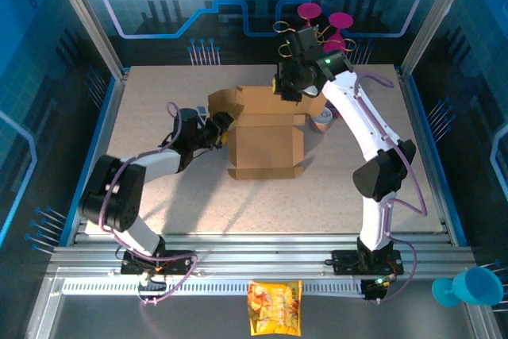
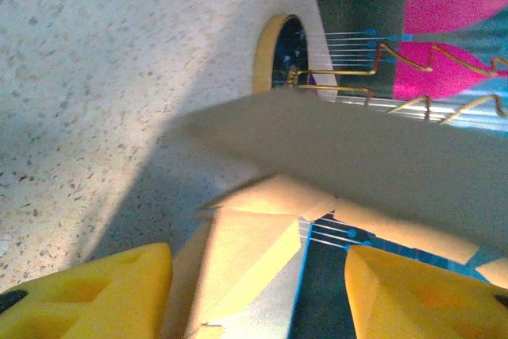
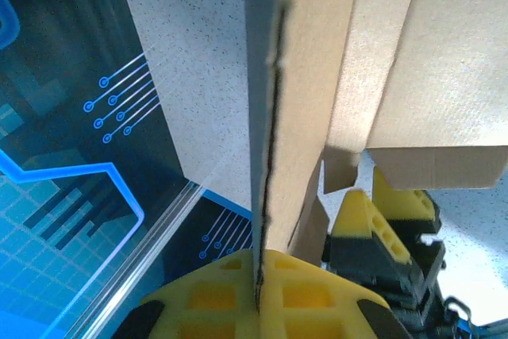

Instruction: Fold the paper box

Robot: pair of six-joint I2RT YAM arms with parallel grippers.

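paper box (image 1: 266,144): plain brown corrugated cardboard, matt, unprinted. Its cut edge looks rough and fibrous in the right wrist view.
counter (image 1: 159,101): light speckled stone-look top, matt, fine grain.
right end effector (image 3: 259,275): yellow plastic, matt, with moulded pockets.
right arm link (image 1: 361,121): white plastic shell, glossy.
rails (image 1: 262,263) at the near edge: bare grooved metal, satin finish.
snack bag (image 1: 275,307): yellow-orange film, glossy, crinkled.

The paper box (image 1: 266,144) is plain brown corrugated cardboard, unprinted and only partly folded. It lies near the middle of the bench (image 1: 159,196), far panel raised, flaps loose.
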